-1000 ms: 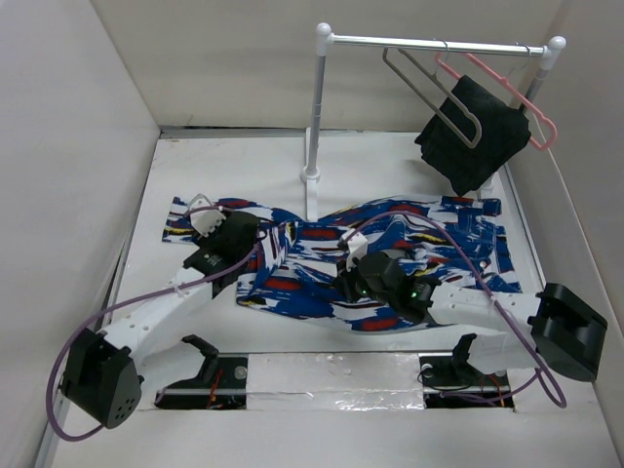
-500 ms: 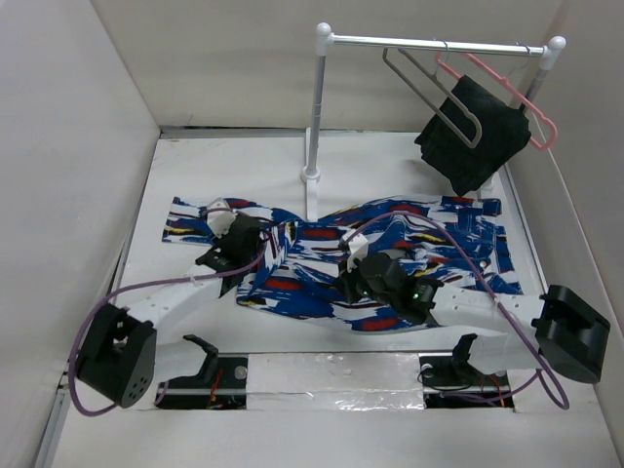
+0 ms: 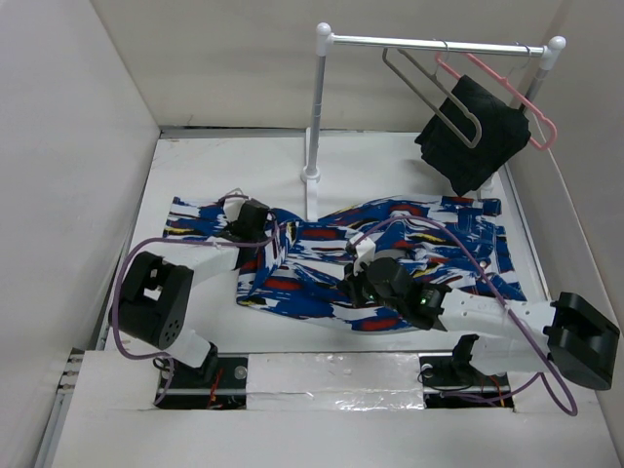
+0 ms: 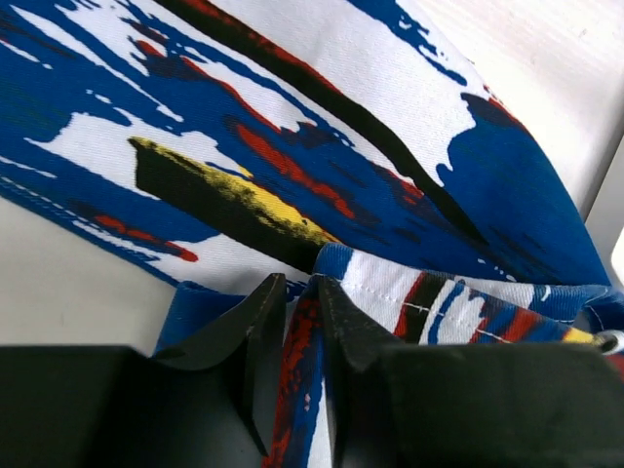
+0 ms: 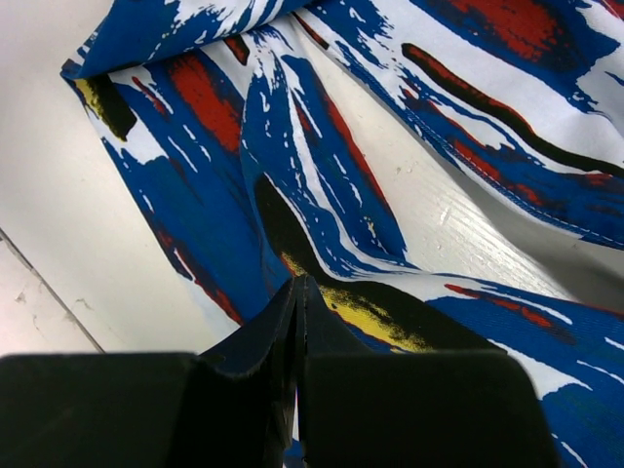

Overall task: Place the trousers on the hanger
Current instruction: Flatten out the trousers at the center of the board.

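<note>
- Straddling a stitched hem fold of the trousers (image 3: 390, 244) with the left gripper (image 4: 297, 292), I am seeing its jaws almost closed, with only a small gap between them.
- I am reading the right gripper (image 5: 297, 288) as clamped right down on a ridge of the same fabric near its middle. The tips are meeting, so the bite looks thin.
- The trousers are lying spread and rumpled across the white table (image 3: 224, 156). They are well apart from the wire hanger (image 3: 429, 83), which is hanging on the far rail (image 3: 439, 42) beside a pink hanger (image 3: 507, 97) carrying black cloth (image 3: 478, 136).
- I am worrying that the thin right-hand bite may slip once weight comes onto it, since the woven fabric looks smooth and floppy.
- I am also expecting the long legs to drag and catch on the rail post, or the light wire frame to swing away when pushed.
- The hanger's thin rounded bar is offering little grip, so draped cloth could slide off.
</note>
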Robot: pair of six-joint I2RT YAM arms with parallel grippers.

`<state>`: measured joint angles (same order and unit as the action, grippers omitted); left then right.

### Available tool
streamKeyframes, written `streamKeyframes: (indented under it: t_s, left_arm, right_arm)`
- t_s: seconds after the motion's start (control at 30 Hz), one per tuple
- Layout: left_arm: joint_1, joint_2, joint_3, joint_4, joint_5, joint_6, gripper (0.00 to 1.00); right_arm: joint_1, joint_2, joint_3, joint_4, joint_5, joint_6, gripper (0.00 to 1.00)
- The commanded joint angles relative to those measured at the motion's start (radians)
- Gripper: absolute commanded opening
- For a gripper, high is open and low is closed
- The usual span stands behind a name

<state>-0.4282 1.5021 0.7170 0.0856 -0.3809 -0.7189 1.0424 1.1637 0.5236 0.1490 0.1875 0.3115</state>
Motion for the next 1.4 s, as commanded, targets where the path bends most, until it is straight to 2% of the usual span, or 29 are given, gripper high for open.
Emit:
streamKeyframes:
  t_s: [0.0, 0.03, 0.2, 0.43, 0.53, 0.67, 0.8, 1.03, 1.2, 1.37]
  left_arm:
    - [0.002, 0.013, 0.053, 0.005, 0.030, 0.021, 0.19]
    - [0.002, 0.021, 0.047, 0.020, 0.036, 0.022, 0.24]
    - [0.002, 0.038, 0.041, 0.039, 0.065, 0.029, 0.29]
    - [0.002, 0.026, -0.014, 0.118, 0.126, 0.016, 0.29]
    - [0.002, 0.012, -0.036, 0.138, 0.128, 0.004, 0.23]
    - [0.002, -0.003, -0.045, 0.160, 0.135, 0.003, 0.20]
    - [0.002, -0.031, -0.040, 0.135, 0.114, -0.008, 0.04]
    - [0.002, -0.241, -0.067, 0.083, 0.025, -0.040, 0.00]
    - [0.002, -0.420, -0.045, -0.082, -0.094, -0.083, 0.00]
    - [-0.020, -0.699, -0.024, -0.274, -0.222, -0.129, 0.00]
  right_arm:
    - [0.010, -0.022, -0.004, 0.041, 0.020, 0.011, 0.05]
    - [0.010, -0.021, -0.001, 0.031, 0.021, 0.009, 0.05]
    - [0.010, -0.010, -0.010, 0.060, 0.009, 0.015, 0.05]
    - [0.010, 0.010, -0.002, 0.063, -0.002, 0.014, 0.05]
    - [0.010, 0.013, -0.008, 0.086, -0.011, 0.020, 0.06]
    - [0.019, 0.031, 0.000, 0.084, -0.008, 0.026, 0.05]
    - [0.028, 0.036, -0.007, 0.097, -0.019, 0.026, 0.06]
    - [0.028, 0.008, -0.002, 0.043, 0.048, 0.023, 0.06]
    - [0.028, -0.061, -0.011, -0.006, 0.139, 0.020, 0.06]
    - [-0.080, -0.147, -0.049, -0.107, 0.237, 0.103, 0.05]
